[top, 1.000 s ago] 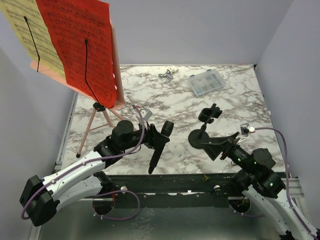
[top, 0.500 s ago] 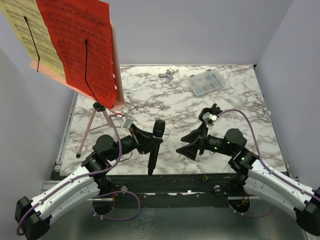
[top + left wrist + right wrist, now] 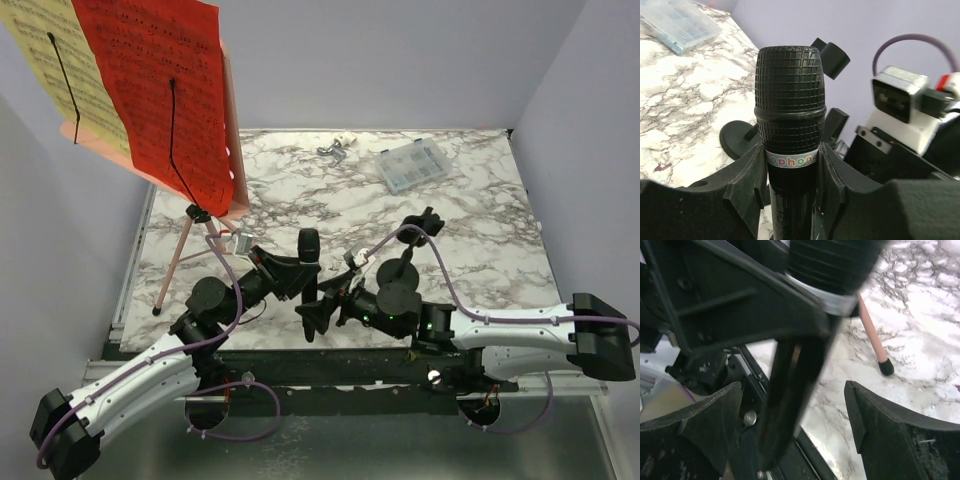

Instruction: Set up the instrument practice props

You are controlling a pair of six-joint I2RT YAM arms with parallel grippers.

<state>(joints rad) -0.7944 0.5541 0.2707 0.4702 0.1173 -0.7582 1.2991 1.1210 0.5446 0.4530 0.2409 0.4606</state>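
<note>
The black microphone (image 3: pixel 307 262) (image 3: pixel 790 115) is held upright near the table's front edge by my left gripper (image 3: pixel 298 275) (image 3: pixel 791 175), which is shut on its body just below the mesh head. My right gripper (image 3: pixel 322 315) (image 3: pixel 795 430) is open, its fingers either side of the microphone's handle (image 3: pixel 785 405) without touching. The short round-based stand (image 3: pixel 403 262) (image 3: pixel 742 137) with its clip stands just right of them. The pink music stand (image 3: pixel 190 235) with yellow (image 3: pixel 50 70) and red pages (image 3: pixel 160 90) stands at the back left.
A clear plastic compartment box (image 3: pixel 412 164) (image 3: pixel 677 25) lies at the back right. Small white and metal bits (image 3: pixel 336 148) lie at the back centre. A pink tripod leg with a black foot (image 3: pixel 880 357) stands beyond the right gripper. The table's front rail (image 3: pixel 400 365) runs below both grippers.
My right arm has swung far left, bringing its open gripper around the microphone's handle. My left gripper has turned the microphone more upright and raised it slightly.
</note>
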